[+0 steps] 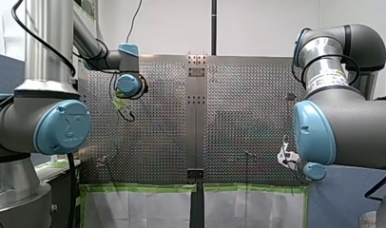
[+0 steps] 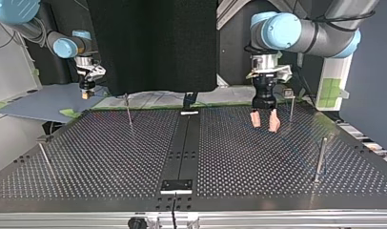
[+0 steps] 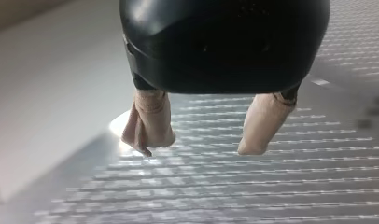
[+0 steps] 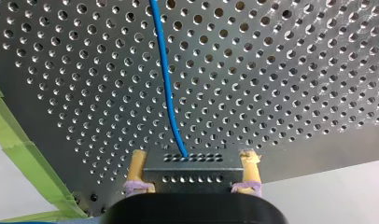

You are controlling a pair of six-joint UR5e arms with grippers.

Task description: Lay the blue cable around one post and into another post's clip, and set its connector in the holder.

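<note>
Connector clamped (table edge), left jaws apart

My left arm enters at the upper right of the top view. Its wrist is vertical and the black left gripper points straight down, well above the surface, with beige fingers spread apart. My right gripper, at the upper left, also points down, its fingers clamped on a dark connector.

Silver-grey arms, blue joint caps
Black cables run along both; my left claw is black with beige pads.
</note>
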